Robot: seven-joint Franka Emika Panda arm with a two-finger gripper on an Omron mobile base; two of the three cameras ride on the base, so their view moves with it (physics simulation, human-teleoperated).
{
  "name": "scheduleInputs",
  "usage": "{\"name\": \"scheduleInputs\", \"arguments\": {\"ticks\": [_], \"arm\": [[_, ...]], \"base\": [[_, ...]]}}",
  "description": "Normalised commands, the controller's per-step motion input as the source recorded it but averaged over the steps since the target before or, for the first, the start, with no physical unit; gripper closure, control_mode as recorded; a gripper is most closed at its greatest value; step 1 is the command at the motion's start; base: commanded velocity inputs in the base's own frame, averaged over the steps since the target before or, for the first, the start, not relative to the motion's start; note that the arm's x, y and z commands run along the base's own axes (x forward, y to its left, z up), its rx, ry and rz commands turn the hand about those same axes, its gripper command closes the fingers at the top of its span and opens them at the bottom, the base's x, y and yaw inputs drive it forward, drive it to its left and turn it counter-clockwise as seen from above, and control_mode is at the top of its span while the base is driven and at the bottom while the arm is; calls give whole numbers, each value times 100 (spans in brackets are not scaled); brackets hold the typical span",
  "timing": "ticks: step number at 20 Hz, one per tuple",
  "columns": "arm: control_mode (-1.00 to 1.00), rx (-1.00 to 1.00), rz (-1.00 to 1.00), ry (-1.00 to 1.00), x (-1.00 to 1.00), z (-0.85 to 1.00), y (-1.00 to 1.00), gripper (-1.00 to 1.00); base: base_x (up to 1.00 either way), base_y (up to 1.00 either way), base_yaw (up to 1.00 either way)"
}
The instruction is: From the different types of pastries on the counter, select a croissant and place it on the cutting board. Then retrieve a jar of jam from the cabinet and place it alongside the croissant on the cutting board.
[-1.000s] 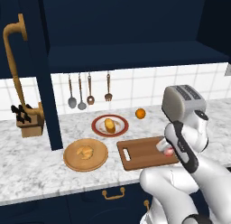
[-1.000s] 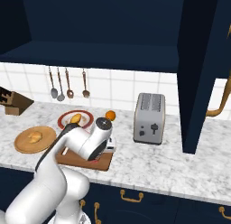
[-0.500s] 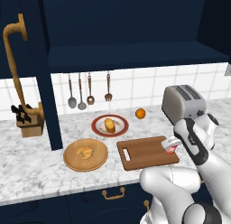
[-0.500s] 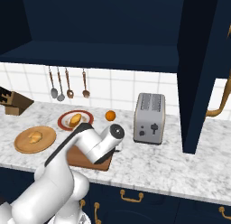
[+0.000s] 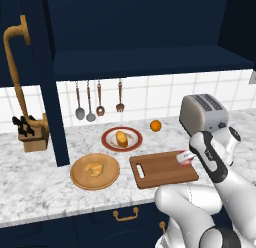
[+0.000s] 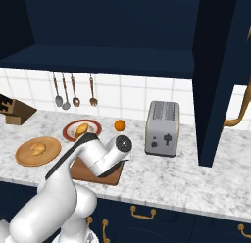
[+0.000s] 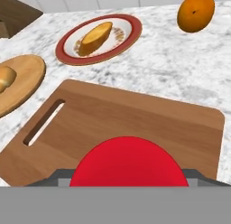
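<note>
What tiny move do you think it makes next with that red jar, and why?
Probably lower the jar of jam straight down: the tool holds it over the right end of the cutting board, which looks bare. The croissant sits on the round wooden plate.

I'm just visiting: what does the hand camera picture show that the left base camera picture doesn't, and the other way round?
The hand view alone gives a close look down over the red jar of jam onto the cutting board.

The left base view alone shows the toaster and the navy cabinet.

Both show the board, the jar, the orange, the red-rimmed plate with an oblong pastry, and the wooden plate.
</note>
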Motion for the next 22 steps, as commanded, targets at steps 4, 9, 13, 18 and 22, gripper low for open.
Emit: {"name": "scheduleInputs", "arguments": {"ticks": [4, 9, 13, 18, 22], "arm": [[-100, -2, 0, 0, 1, -14, 0, 100], [-100, -5, -4, 1, -1, -74, 11, 100], [-100, 3, 0, 0, 0, -8, 4, 100], [-100, 0, 0, 1, 0, -16, 32, 100], [-100, -21, 0, 0, 1, -87, 97, 100]], "base": [[0, 0, 0], [0, 0, 0], [0, 0, 0], [0, 0, 0], [0, 0, 0]]}}
